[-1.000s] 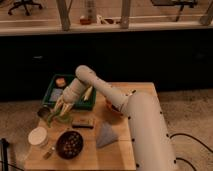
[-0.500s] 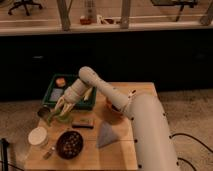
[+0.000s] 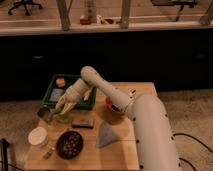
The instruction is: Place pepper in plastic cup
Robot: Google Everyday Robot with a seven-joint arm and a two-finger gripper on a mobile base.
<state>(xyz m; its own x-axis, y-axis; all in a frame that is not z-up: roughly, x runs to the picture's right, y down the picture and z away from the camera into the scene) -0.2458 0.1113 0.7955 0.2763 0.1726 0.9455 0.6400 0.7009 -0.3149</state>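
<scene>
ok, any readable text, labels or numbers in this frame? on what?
No text can be read.
Dark flat packet: any print is too blurred to read.
Green bin: no label visible.
Robot arm and pincer, which hangs just in front of the bin over the left of the table: no markings visible.
</scene>
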